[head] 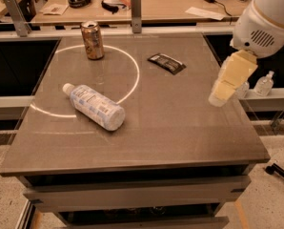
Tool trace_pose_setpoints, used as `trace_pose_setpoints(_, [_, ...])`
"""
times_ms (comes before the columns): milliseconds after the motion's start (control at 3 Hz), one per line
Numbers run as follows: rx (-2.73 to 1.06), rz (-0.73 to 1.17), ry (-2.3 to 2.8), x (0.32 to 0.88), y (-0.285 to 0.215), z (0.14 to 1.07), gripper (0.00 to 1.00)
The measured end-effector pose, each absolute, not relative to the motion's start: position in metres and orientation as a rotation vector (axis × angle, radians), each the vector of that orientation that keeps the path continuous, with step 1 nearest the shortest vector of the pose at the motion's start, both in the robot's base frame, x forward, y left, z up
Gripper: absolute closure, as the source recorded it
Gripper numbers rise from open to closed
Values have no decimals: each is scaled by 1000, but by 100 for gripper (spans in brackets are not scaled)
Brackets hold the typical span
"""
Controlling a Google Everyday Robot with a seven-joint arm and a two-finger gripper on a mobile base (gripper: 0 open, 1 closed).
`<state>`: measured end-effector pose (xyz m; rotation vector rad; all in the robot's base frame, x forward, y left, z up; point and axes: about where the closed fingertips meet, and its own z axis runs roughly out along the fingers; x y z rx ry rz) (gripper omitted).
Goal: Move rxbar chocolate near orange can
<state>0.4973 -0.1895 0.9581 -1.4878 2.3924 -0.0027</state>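
The rxbar chocolate [166, 63], a flat black wrapper, lies on the table's far right part. The orange can [92, 40] stands upright at the far left, on a white painted circle, well apart from the bar. My gripper [220, 95], cream-coloured under a white arm, hangs over the table's right edge, to the right of the bar and nearer to me, above the surface and touching nothing.
A clear plastic bottle [94, 107] with a white label lies on its side left of centre. The grey table [180, 132] has a drop at its edges. A small bottle [264, 84] stands on a ledge beyond the right edge. A cluttered desk [170, 6] runs behind.
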Motion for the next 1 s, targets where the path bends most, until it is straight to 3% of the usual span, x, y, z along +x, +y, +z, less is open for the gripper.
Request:
trace_pose_setpoints(667, [-1335, 99, 2268, 577, -168, 965, 0])
trace_pose_setpoints(1000, [-1335, 102, 2273, 576, -167, 964, 0])
